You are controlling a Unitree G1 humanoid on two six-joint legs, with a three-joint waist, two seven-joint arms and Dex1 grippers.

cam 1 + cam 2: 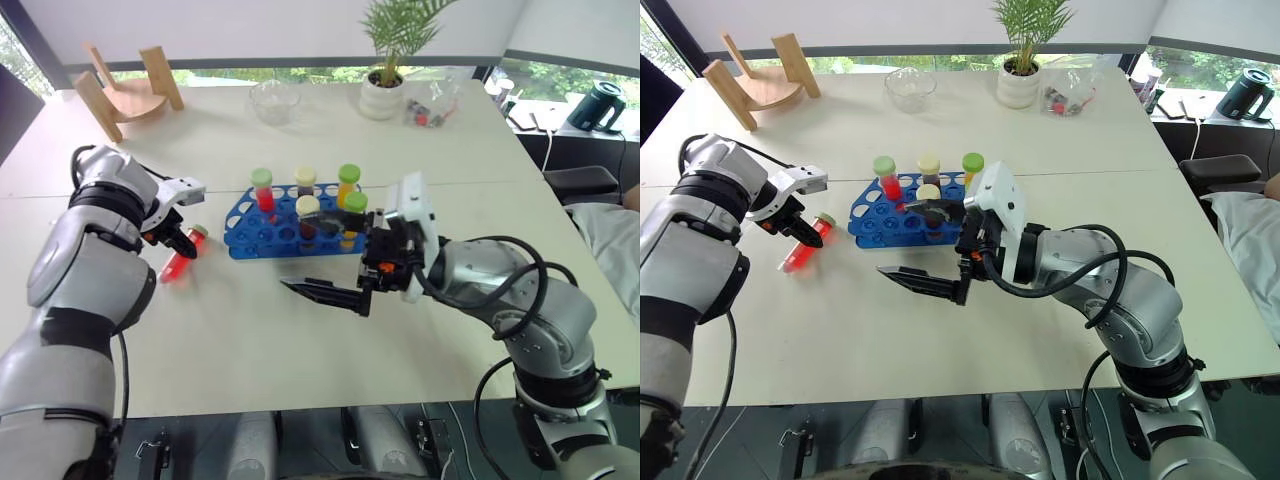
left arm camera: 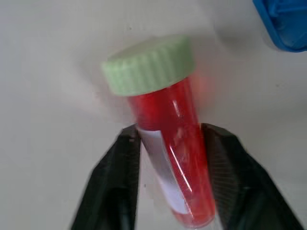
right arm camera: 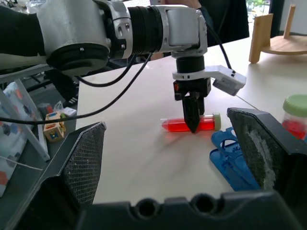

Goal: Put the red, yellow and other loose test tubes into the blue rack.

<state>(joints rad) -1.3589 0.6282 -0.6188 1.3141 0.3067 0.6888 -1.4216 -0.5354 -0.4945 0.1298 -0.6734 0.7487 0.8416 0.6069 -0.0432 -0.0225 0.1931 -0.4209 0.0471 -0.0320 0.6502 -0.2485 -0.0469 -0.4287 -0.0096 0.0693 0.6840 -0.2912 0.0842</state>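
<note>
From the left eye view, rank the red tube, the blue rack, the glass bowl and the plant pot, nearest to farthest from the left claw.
1. Red tube: lying on the table, gripped between the left claw's fingers.
2. Blue rack: just to its right.
3. Glass bowl: farther back, mid-table.
4. Plant pot: far back, to the right of the bowl.

Clear plastic test tube of red liquid (image 2: 175,158), pale green ribbed screw cap, lying on white table (image 2: 48,96), clamped between left gripper's (image 2: 171,143) black fingers (image 2: 117,182); blue plastic rack corner (image 2: 283,24) nearby.
</note>
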